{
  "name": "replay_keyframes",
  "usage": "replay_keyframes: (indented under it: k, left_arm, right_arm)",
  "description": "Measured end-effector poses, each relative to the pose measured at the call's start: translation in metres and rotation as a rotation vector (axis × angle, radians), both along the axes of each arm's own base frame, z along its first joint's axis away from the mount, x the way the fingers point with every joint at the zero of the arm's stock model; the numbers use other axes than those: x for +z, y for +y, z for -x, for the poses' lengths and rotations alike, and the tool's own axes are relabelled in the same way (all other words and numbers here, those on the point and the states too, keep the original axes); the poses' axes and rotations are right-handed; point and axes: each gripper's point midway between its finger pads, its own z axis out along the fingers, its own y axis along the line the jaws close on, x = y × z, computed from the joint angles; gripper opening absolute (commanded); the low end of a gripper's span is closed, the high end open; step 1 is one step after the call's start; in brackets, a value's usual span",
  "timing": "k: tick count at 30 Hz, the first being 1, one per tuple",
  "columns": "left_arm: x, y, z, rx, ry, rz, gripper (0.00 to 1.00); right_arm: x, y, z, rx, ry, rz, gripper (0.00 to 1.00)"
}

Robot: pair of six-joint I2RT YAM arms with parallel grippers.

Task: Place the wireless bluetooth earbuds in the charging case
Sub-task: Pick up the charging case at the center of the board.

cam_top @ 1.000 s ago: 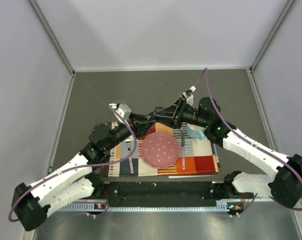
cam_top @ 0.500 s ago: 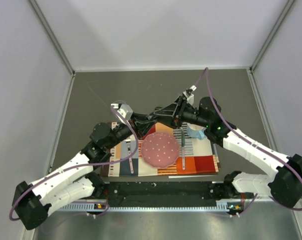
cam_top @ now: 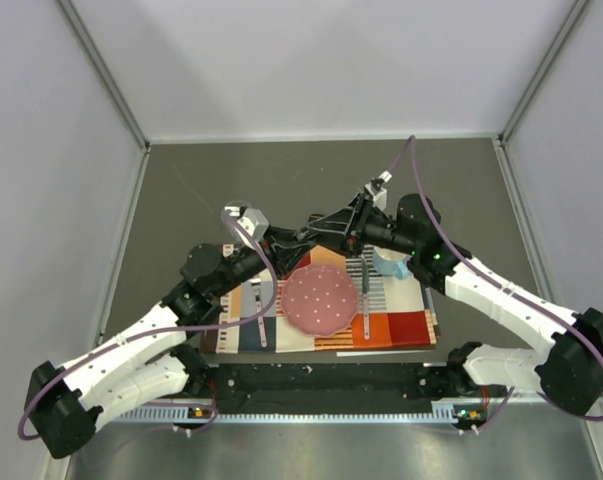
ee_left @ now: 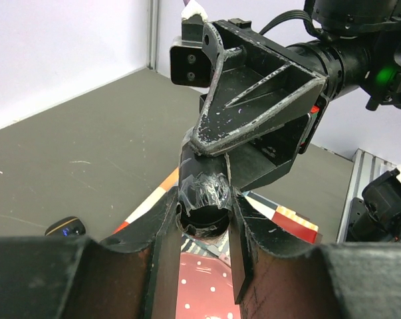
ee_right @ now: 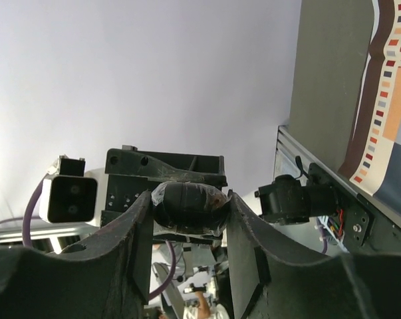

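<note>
Nothing written here is legible: the tiny print on the striped patchwork cloth mat (cam_top: 401, 326) is too small to read. Above the mat's far edge the two arms meet nose to nose. The left end effector (ee_left: 203, 216) is clenched on a small black rounded charging case (ee_left: 203, 189) with a glossy, crinkled surface. The right end effector (ee_right: 188, 198) pinches the same case from the opposite side, so it hangs in the air between them, clear of the counter (cam_top: 181, 190). Its inside is hidden, and I cannot tell whether the lid is up.

Just beneath the end effectors, toward the arm bases, lies a round pink plate with white dots (cam_top: 321, 299). A pale blue mug (cam_top: 389, 263) stands just to their right, beside the right wrist. Just beyond the end effectors, a small dark oval object with a blue spot (ee_left: 65, 227) sits on the bare counter; I cannot tell what it is. The counter is dull grey, enclosed by plain pale panels (cam_top: 311, 60) set in metal rails (cam_top: 106, 75).
</note>
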Motion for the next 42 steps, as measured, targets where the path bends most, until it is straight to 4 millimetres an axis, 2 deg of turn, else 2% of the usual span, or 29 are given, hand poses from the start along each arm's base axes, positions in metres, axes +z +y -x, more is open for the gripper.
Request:
replay_keyframes:
  k: [1,6,10,11,12,22,28,31,36,42]
  left_arm:
    - [0.0,0.0,-0.001,0.002,0.007,-0.003,0.42]
    - [-0.005,-0.001,-0.005,0.025,0.099,-0.015,0.42]
    - [-0.01,0.002,-0.007,0.06,0.196,-0.028,0.34]
    - [-0.01,0.002,-0.007,0.065,0.21,-0.026,0.46]
    - [-0.01,0.004,-0.007,0.073,0.224,-0.024,0.98]
    - [0.006,0.044,-0.012,0.262,0.277,0.024,0.99]
    - [0.022,0.042,-0.019,0.274,0.305,-0.023,0.99]
    - [0.02,0.043,-0.018,0.275,0.318,-0.03,0.99]
    - [0.025,0.057,-0.011,0.304,0.313,0.013,0.99]
    - [0.034,0.072,-0.011,0.362,0.3,0.039,0.99]
  right_arm:
    - [0.0,0.0,-0.001,-0.004,0.001,0.0,0.0]
    - [0.0,-0.001,-0.003,-0.028,0.0,0.001,0.0]
    - [0.001,-0.008,-0.007,-0.074,-0.007,0.016,0.0]
    - [0.001,-0.01,-0.009,-0.09,-0.011,0.019,0.0]
    - [0.001,-0.012,-0.011,-0.102,-0.015,0.022,0.0]
    - [-0.002,-0.027,-0.024,-0.174,-0.019,0.055,0.0]
    - [-0.008,-0.029,-0.025,-0.181,-0.013,0.076,0.0]
    - [-0.008,-0.029,-0.026,-0.183,-0.013,0.079,0.0]
    - [-0.01,-0.031,-0.025,-0.19,-0.019,0.092,0.0]
    - [-0.009,-0.033,-0.024,-0.195,-0.024,0.1,0.0]
